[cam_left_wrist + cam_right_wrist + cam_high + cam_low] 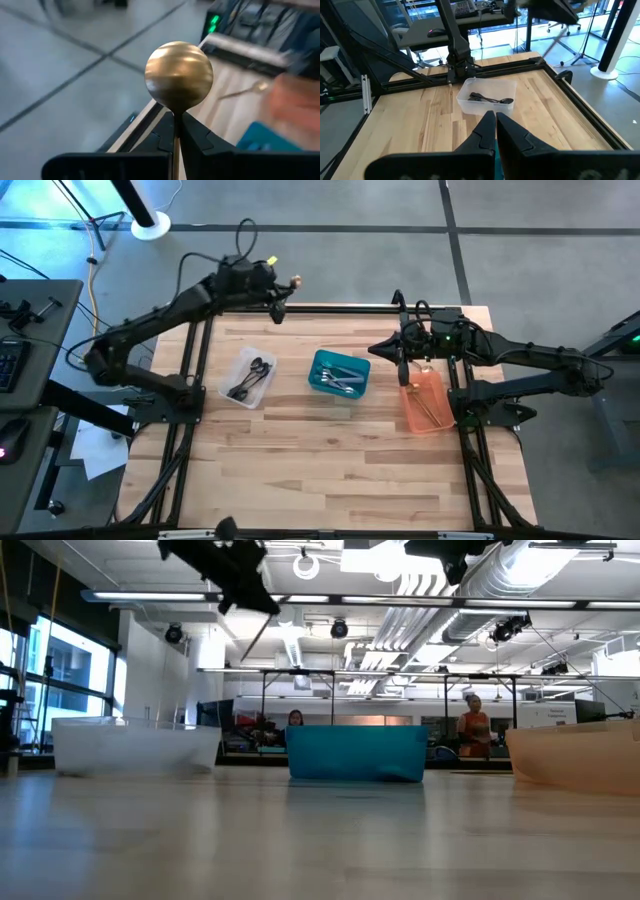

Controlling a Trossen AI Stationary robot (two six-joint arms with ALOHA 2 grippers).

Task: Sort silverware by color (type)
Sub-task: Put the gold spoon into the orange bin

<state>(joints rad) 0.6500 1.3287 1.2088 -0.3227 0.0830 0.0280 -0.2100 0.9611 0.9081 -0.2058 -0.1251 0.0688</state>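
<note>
My left gripper (283, 288) hangs high over the table's far edge, left of the middle, shut on a gold-toned spoon (178, 75). The spoon's round bowl (295, 281) juts out past the fingertips. My right gripper (378, 348) waits shut and empty in the air above the teal bin's right end; its closed fingers (485, 132) show in the right wrist view. Dark silverware (250, 378) lies in the clear bin (232, 390), silver pieces (342, 377) in the teal bin (322, 360), and gold-toned pieces (432, 408) in the orange bin (415, 420). My left gripper pinches the gold spoon's thin handle just behind the bowl (175, 116) between its two fingers. The handle runs back along the fingers and the bowl stands out beyond the tips. The gripper comes from the table's left, slanting slightly down. The spoon is lifted clear of everything.
The three bins stand in a row across the table's middle: clear (135, 747), teal (355, 752) and orange (580, 755). Bare wood (320, 470) spreads toward the near edge. Black frame rails (190, 380) run along both sides. People show in the room beyond.
</note>
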